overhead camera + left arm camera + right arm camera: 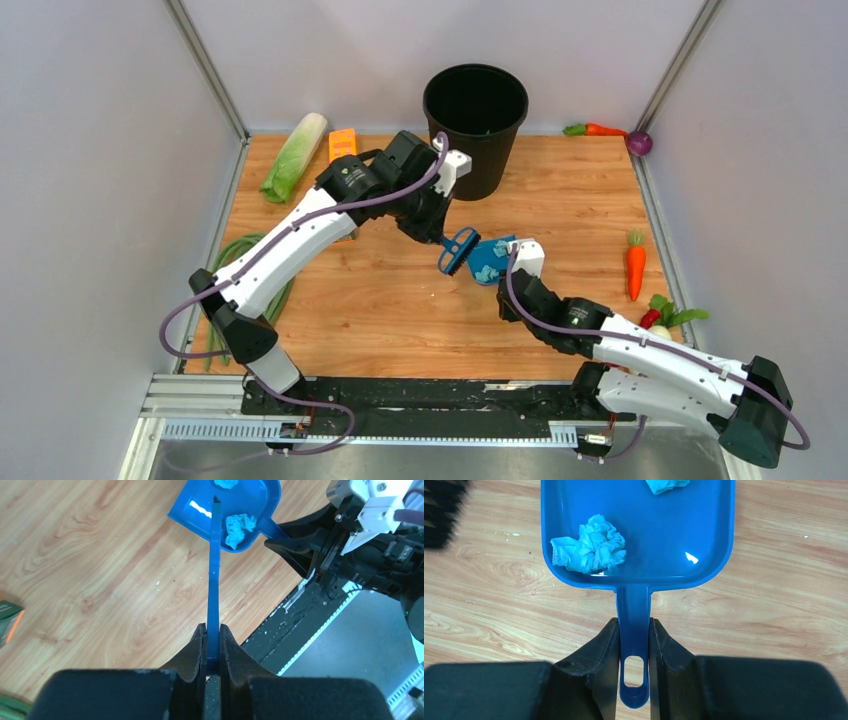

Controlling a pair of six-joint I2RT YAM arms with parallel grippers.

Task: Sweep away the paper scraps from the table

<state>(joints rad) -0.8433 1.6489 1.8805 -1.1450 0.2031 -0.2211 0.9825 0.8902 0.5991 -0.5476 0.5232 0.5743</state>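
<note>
Paper scraps point(589, 546) are sitting in the dustpan point(674, 530).
Right gripper point(634, 626) is clamping its handle; left gripper point(213, 630), beside it, is pinching the brush point(214, 580).

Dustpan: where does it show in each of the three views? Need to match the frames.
Top external: dustpan at mid-table, just ahead of the right arm's wrist.
Left wrist: top edge, right of centre, partly cropped.
Right wrist: upper centre, its handle running down between the jaws of the right gripper.
Shared landmark: the paper scraps lying inside it.
</note>
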